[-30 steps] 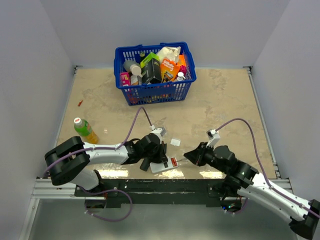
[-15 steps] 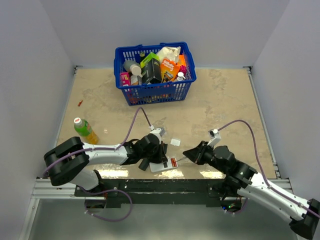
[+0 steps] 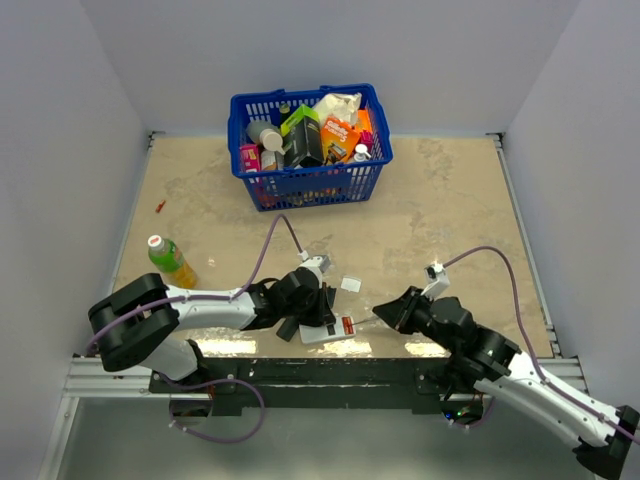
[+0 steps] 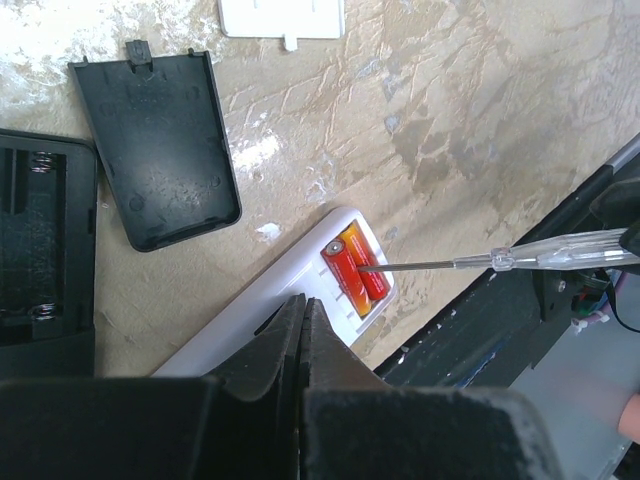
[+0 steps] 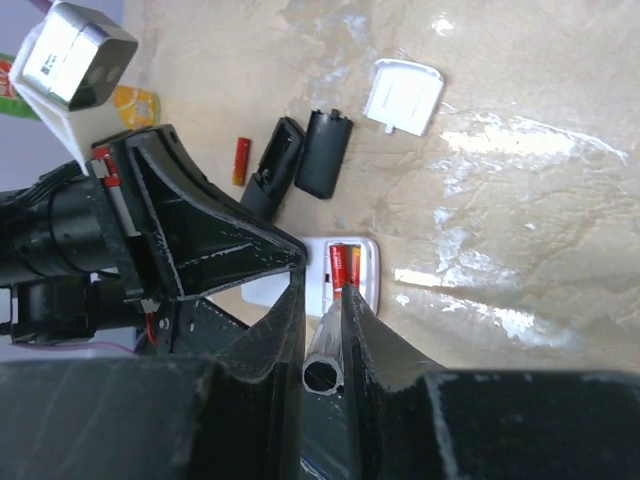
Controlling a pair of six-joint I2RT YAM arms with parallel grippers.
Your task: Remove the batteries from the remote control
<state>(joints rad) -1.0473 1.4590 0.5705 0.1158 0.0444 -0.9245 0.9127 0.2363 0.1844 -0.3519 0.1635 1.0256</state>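
A white remote control (image 4: 270,300) lies face down at the table's near edge, its compartment open. Two red batteries (image 4: 352,272) sit side by side inside it. My left gripper (image 4: 305,305) is shut and its tips press on the remote's back, just short of the compartment. My right gripper (image 5: 322,285) is shut on a clear-handled screwdriver (image 5: 325,360). The thin screwdriver shaft (image 4: 420,265) reaches the batteries (image 5: 343,268) from the right. One loose red battery (image 5: 241,160) lies on the table beyond the left gripper.
A black remote (image 4: 40,250) with an empty compartment, its black cover (image 4: 160,150) and a white cover (image 4: 282,17) lie just beyond the white remote. A blue basket (image 3: 310,185) of goods stands at the back. A white-capped bottle (image 3: 170,260) lies at the left.
My right arm has drawn back slightly to the right, with the screwdriver tip still at the batteries. The left arm and the remote have not moved.
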